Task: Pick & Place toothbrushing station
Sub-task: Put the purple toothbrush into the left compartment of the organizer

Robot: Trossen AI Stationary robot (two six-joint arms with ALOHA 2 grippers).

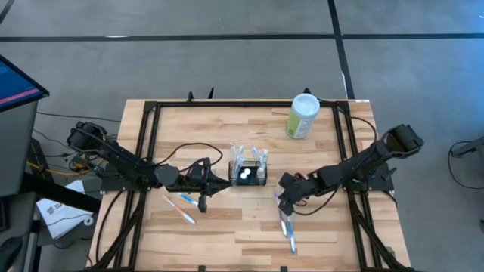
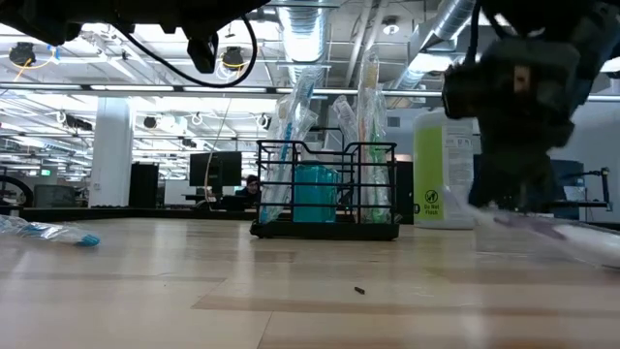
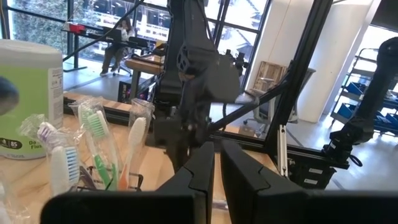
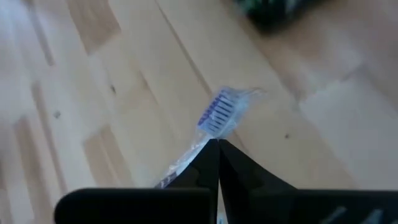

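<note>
High view: one black wire caddy [image 1: 249, 174] at the table [image 1: 227, 121] centre, holding several wrapped toothbrushes [image 1: 249, 157] upright; one pale-green canister [image 1: 303, 115] with white lid near the far right corner; two loose toothbrushes [image 1: 181, 204] on the wood beside the left gripper [image 1: 203, 198], two more wrapped toothbrushes [image 1: 286, 227] under the right gripper [image 1: 284, 205]. The left gripper sits just left of the caddy, the right gripper right of it and nearer the front edge. Low view: the caddy stands on the wood in mid-picture, brushes rising above its walls, a teal item inside; the canister shows behind to its right; the right gripper, large and blurred, blocks the right side with a wrapped brush lying below it. Left wrist view: left fingers [image 3: 198, 174] pressed nearly together, nothing between them; brushes and canister ahead, the other arm beyond. Right wrist view: right fingers [image 4: 208, 165] pressed together, over a wrapped toothbrush, bristle head just past the tips.
</note>
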